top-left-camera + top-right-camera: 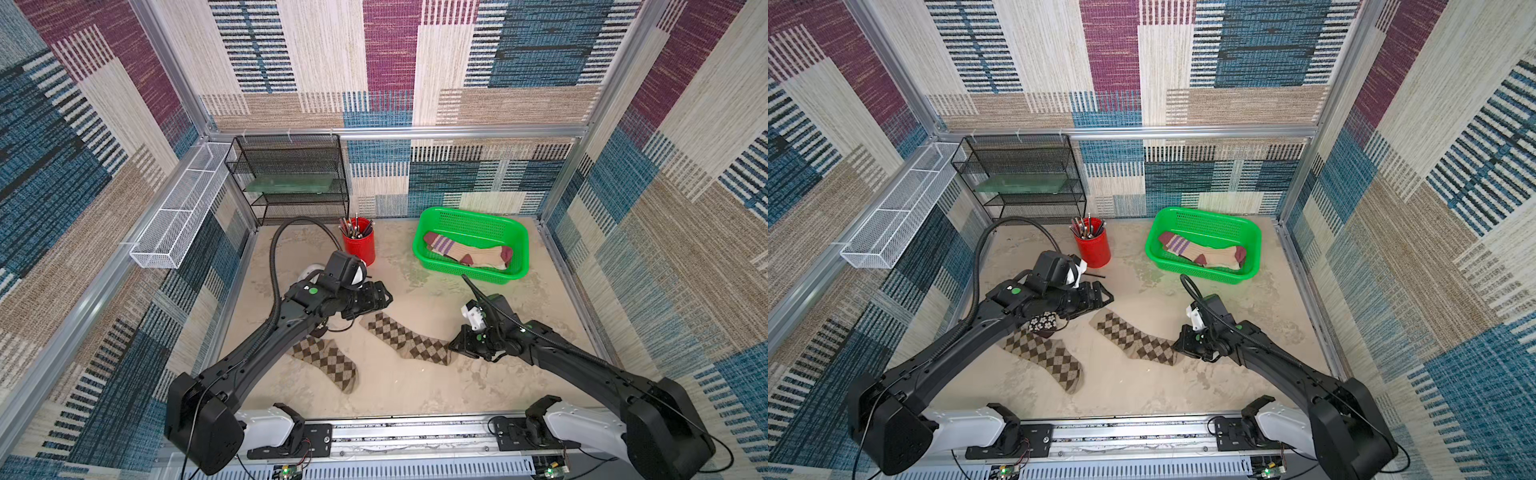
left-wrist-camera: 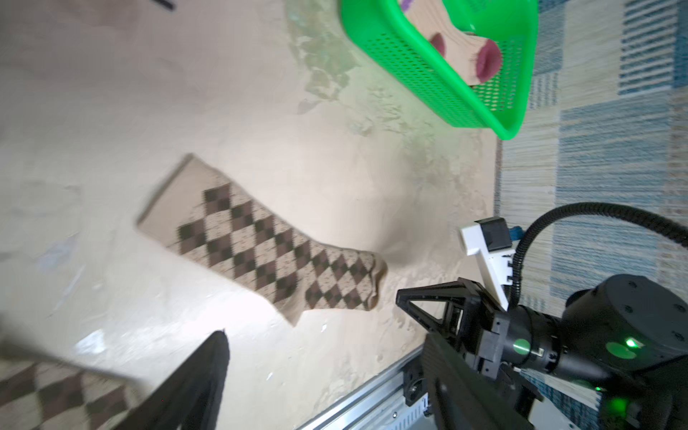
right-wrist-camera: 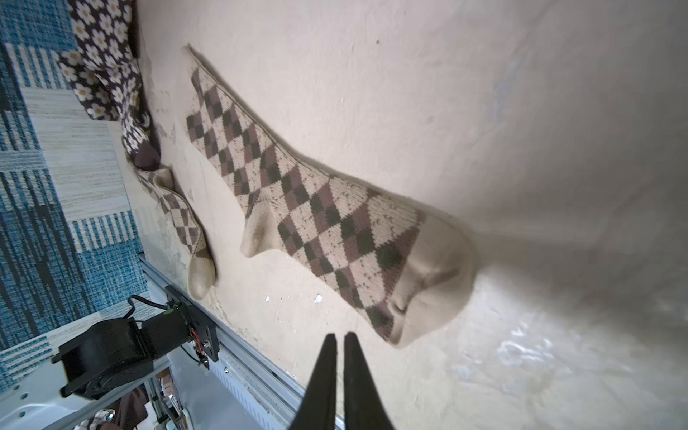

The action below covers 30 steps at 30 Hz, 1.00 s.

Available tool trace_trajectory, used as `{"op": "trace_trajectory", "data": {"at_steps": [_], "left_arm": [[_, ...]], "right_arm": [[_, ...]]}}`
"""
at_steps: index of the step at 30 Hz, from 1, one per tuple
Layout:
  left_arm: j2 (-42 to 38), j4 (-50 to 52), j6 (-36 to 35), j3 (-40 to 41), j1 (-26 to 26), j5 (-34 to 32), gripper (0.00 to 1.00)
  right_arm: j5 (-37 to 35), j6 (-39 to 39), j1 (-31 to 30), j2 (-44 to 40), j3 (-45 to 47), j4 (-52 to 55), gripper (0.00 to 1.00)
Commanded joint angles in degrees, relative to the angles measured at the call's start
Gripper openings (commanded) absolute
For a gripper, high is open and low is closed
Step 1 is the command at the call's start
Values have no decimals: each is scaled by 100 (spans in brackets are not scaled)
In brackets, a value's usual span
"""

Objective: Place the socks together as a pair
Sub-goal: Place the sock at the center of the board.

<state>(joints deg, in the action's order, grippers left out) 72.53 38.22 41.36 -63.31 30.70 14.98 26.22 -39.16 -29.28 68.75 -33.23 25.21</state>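
Tan argyle knit: we see one argyle sock (image 1: 405, 338) flat on the tabletop (image 1: 415, 390), its toe just beside our right fingers (image 3: 325, 365), clenched on nothing. Its mate (image 1: 328, 361) lies apart, partly under the left arm (image 1: 270, 345); our left fingers (image 2: 201, 372) stand spread, empty.

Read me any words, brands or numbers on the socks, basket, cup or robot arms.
No readable text anywhere.
The argyle socks, green basket and red cup show only pattern or plain colour.
Green dots on the arms: no letters.
Circuit boards by the front rail: too small to read.
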Motion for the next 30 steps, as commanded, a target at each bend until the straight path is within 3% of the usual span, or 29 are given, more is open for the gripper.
{"op": "trace_trajectory", "data": {"at_steps": [1, 8, 15, 22, 24, 28, 30], "left_arm": [[-240, 831, -406, 117, -68, -365, 81], [-385, 1477, -367, 530, -67, -228, 80], [-330, 1521, -196, 1168, 46, 21, 76], [260, 1671, -443, 1180, 426, 196, 69], [360, 1758, -471, 1180, 534, 250, 65], [500, 2059, -534, 1252, 671, 257, 64], [452, 2158, -502, 1289, 719, 171, 64]], "right_arm": [[-285, 40, -115, 507, -72, -188, 5], [-857, 293, -16, 1160, -276, 438, 3], [-1853, 653, 657, 1351, -608, 752, 7], [-1930, 1185, 1030, 1637, -1428, 772, 11], [-1797, 1266, 1012, 1540, -1560, 789, 18], [-1512, 1305, 1003, 1066, -1564, 806, 41], [-1397, 1337, 979, 795, -1529, 805, 57]]}}
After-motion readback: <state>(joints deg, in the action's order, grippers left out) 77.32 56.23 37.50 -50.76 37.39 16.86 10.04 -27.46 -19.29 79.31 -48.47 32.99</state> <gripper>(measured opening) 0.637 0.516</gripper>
